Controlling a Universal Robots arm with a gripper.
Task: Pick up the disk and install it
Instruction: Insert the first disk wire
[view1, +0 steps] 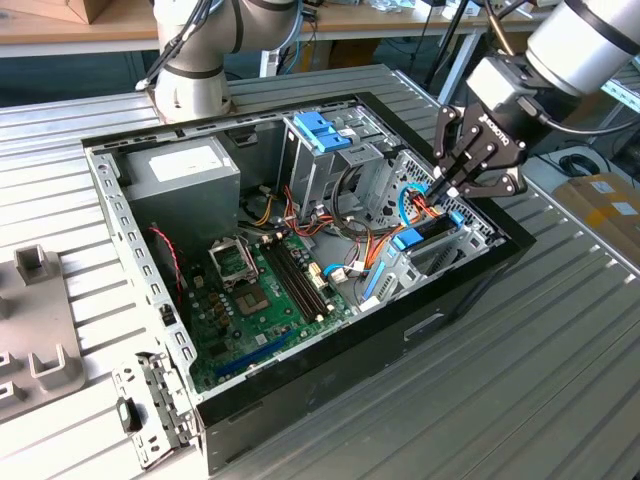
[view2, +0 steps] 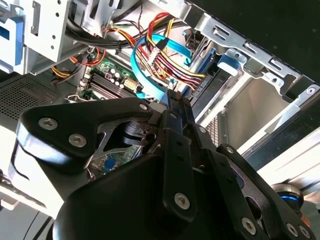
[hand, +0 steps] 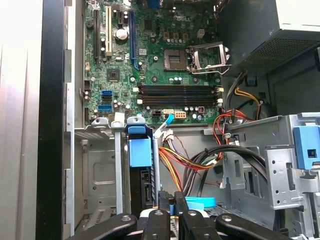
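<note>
The computer case (view1: 300, 330) is lying open on its side on a ribbed metal table (view1: 520, 380), with the green circuit board (view1: 260, 300) exposed on its floor. In the exterior view the arm is reaching in from that view's right, and the gripper (view1: 447, 187) is sitting over the drive cage at the case's right-hand corner. Its black fingers (hand: 167, 220) are standing close together in the first wrist view, tips almost touching; whether they are pinching anything cannot be told.

The disk (view1: 425, 232) is standing on edge in the drive cage (view1: 450, 250), just below the gripper, its blue frame end (hand: 139, 150) showing at the top of the slot. A bundle of red, yellow and orange wires (view2: 170, 62) and a blue flat cable (view2: 145, 65) are running just beside it. A grey power box (view1: 180, 175) is sitting at the far corner.
</note>
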